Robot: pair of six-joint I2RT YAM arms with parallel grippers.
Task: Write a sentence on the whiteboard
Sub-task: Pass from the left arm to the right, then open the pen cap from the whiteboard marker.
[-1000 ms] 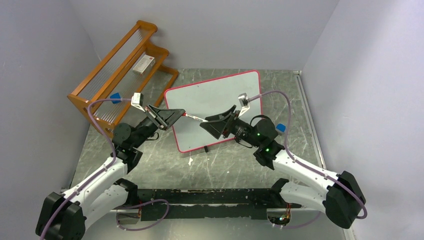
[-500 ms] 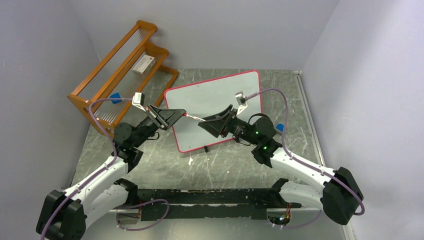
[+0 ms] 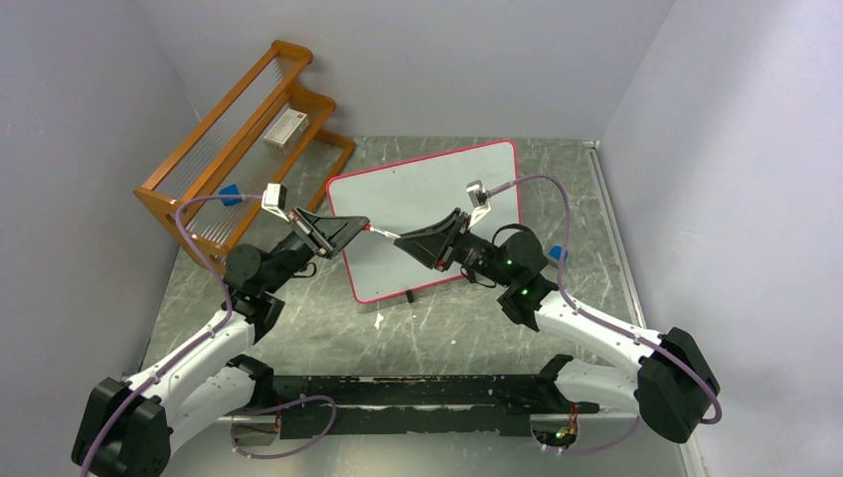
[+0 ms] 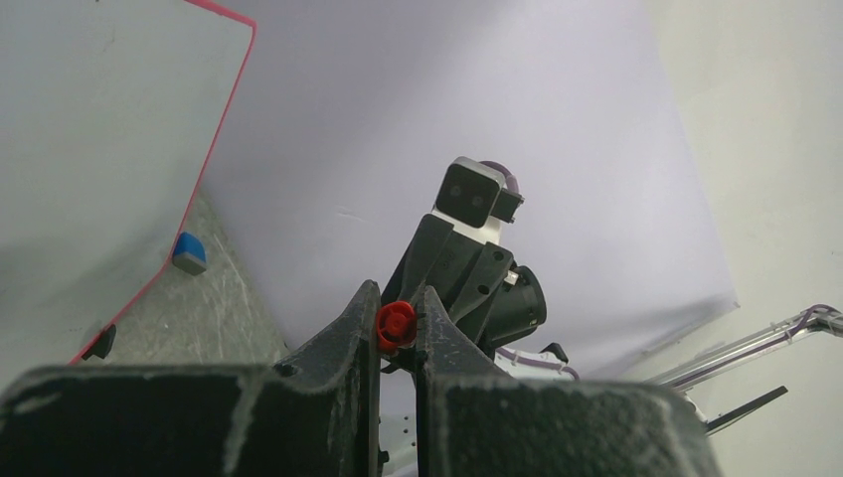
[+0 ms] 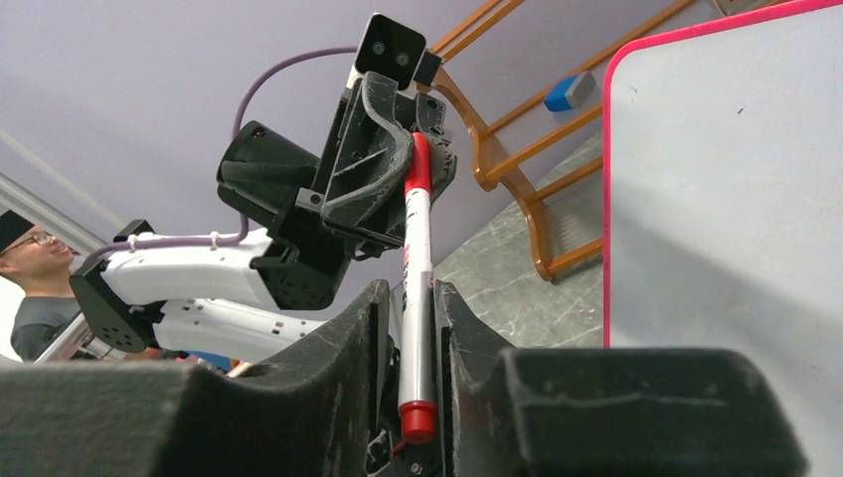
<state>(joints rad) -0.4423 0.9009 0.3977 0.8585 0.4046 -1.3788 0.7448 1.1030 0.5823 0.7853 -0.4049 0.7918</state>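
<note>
The white rectangular board with its red-pink frame (image 3: 427, 189) sits blank toward the far middle of the grey worktop (image 3: 447, 328). Above it, the left fingers (image 4: 348, 338) clench the red cap (image 4: 396, 324) of a white marker pen (image 5: 418, 258). The right fingers (image 5: 363, 328) flank its barrel, though whether they pinch it cannot be told. Pulling on a loose hold could slip and leave the pen capped.

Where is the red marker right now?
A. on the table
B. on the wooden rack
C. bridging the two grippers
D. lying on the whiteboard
C: one end of the red marker is pinched in the left gripper, and its barrel lies between the fingers of the right gripper.
</note>
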